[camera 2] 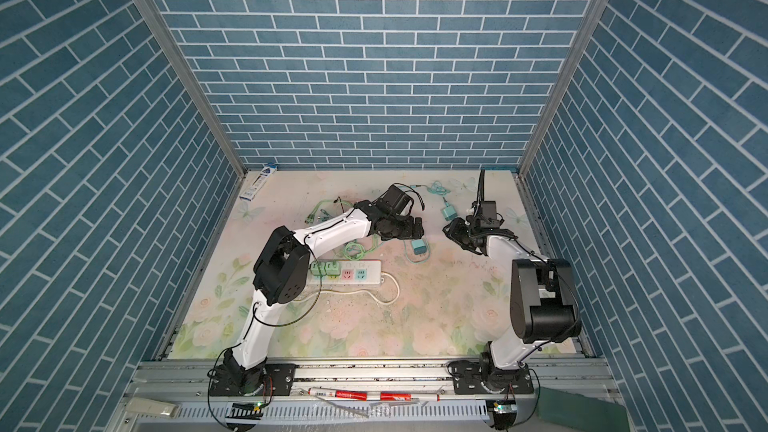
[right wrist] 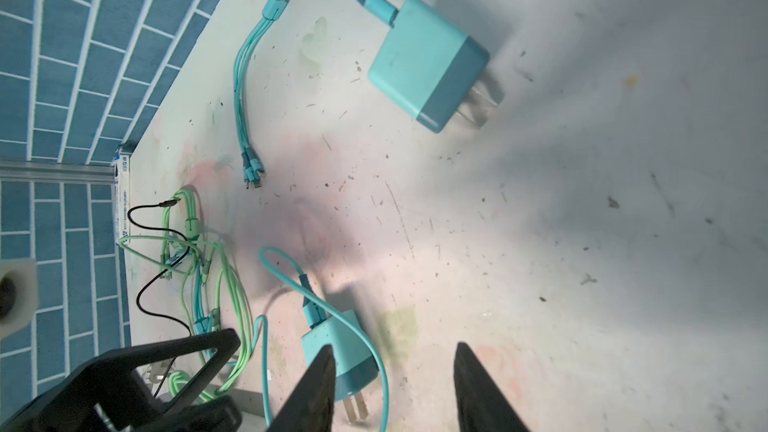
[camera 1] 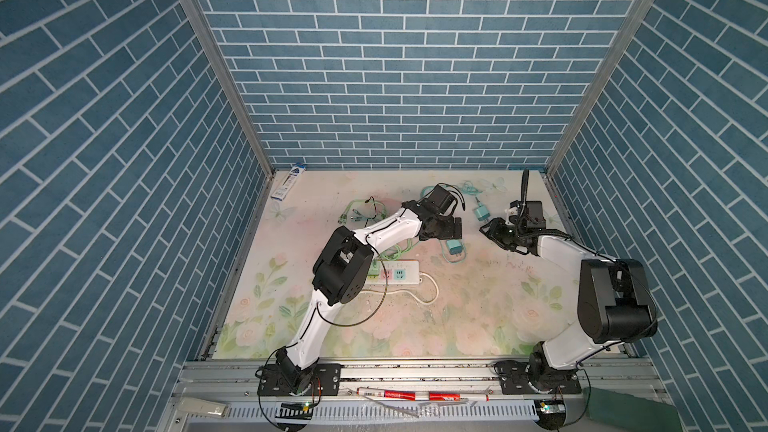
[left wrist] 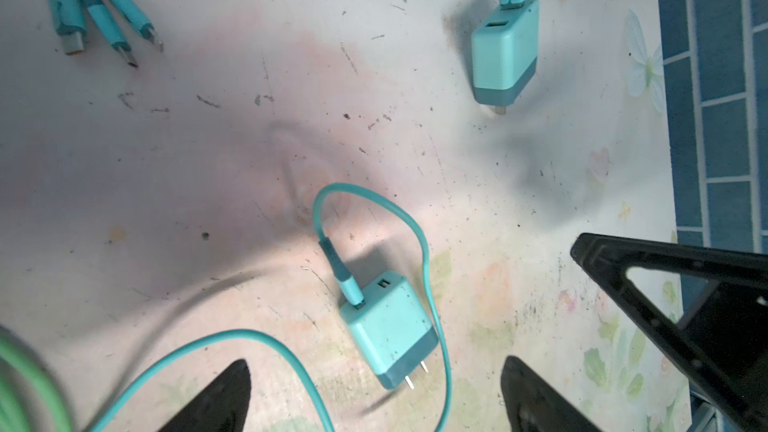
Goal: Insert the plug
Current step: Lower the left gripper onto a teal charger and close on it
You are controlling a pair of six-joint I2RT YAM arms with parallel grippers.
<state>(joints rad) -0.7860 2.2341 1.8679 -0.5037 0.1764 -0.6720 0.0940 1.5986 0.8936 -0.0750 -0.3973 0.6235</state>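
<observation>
Nearest on the flowered bench (camera 1: 478, 309) lies the white power strip (camera 1: 407, 279), with two green plugs (camera 2: 324, 270) seated at its 9 o'clock end (its cord (camera 1: 436, 289) loops away at the 3 o'clock end). At 2 o'clock from the strip a teal plug (camera 1: 454, 249) lies flat on the bench, cable attached, prongs toward 6 o'clock. The left claw (camera 1: 456, 229) hangs just over its 12 o'clock side, jaws spread wide and empty. At 3 o'clock from it the right claw (camera 1: 488, 231) hovers, jaws only narrowly parted and holding nothing. Farther back, a second teal plug (camera 1: 482, 212) lies between the claws. Green cables (camera 1: 361, 209) lie at 11 o'clock from the strip, and teal cables (camera 1: 469, 189) by the far wall.
</observation>
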